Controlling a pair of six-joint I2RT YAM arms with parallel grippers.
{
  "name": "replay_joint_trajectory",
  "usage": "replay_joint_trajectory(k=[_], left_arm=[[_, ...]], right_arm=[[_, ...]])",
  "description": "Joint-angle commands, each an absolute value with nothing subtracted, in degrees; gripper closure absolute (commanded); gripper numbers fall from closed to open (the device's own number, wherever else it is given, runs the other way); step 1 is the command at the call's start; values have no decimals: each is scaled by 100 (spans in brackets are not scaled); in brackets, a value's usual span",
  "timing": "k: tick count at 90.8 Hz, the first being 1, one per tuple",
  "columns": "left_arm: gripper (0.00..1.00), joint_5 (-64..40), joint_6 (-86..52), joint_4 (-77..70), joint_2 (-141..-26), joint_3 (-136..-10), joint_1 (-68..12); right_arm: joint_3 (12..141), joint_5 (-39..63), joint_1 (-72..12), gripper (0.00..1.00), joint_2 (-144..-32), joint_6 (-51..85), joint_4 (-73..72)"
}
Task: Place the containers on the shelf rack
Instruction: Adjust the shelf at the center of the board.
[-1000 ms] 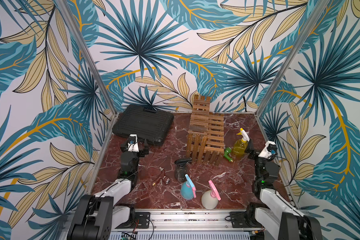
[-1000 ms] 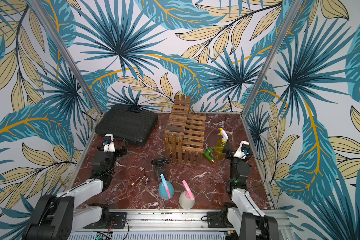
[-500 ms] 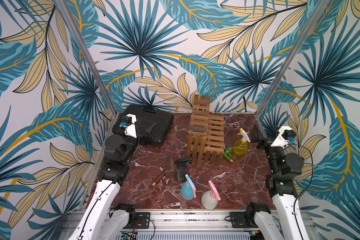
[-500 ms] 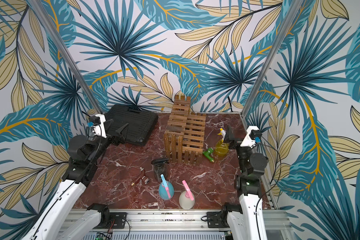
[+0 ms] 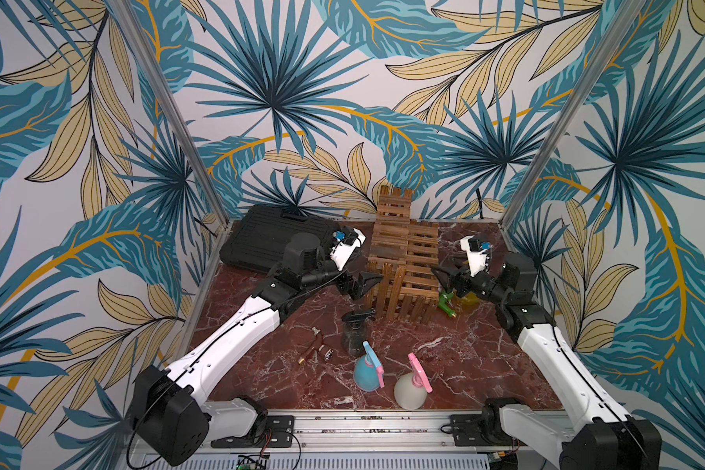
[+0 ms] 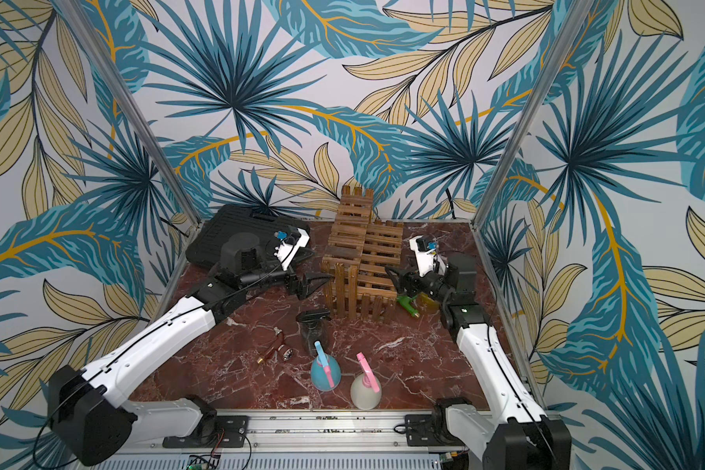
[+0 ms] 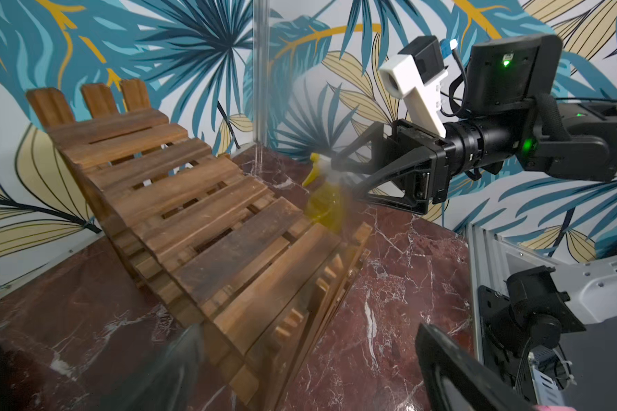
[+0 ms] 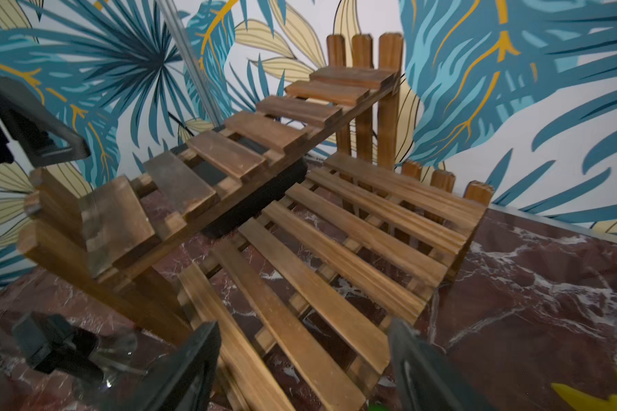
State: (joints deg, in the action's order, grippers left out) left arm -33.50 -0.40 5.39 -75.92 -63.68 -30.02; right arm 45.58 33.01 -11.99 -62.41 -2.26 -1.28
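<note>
At back of marble table: shelf rack, steps bare. Left gripper at rack's left side, jaws spread, holding nothing. Right gripper at rack's right side, jaws apart, nothing between them. Yellow bottle on table just right of rack, close by right gripper. Grey bottle in front of rack. Blue bottle and white bottle side by side near front edge. Black case back left.
</note>
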Motion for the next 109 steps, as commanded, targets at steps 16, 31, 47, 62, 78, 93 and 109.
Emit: replay_joint_trajectory(k=[16, 31, 47, 62, 78, 93, 109], left_arm=[[0, -3038, -103, 413, -8126, -6422, -2988], [0, -2763, -170, 455, -8216, -6400, -2965], [0, -2483, -341, 528, -8200, -6375, -2757], [0, -2635, -591, 420, -8167, -6349, -2482], [0, -2630, -631, 439, -8094, -6334, -2400], [0, -2435, -474, 515, -7874, -6273, -2391], [0, -2200, -377, 822, -7662, -6308, -2378]], right_arm=[[4464, 2844, -1752, 23, -6641, -738, 93], [4423, 3058, -2207, 28, -6792, -747, -317], [4418, 2969, -2807, 37, -6827, -776, -917], [4544, 2976, -3073, 43, -6974, -837, -1081], [4619, 2925, -3290, 48, -7268, -696, -1415], [4595, 2743, -3386, 55, -7528, -423, -2196], [4726, 2556, -3457, 65, -7873, -347, -2610]])
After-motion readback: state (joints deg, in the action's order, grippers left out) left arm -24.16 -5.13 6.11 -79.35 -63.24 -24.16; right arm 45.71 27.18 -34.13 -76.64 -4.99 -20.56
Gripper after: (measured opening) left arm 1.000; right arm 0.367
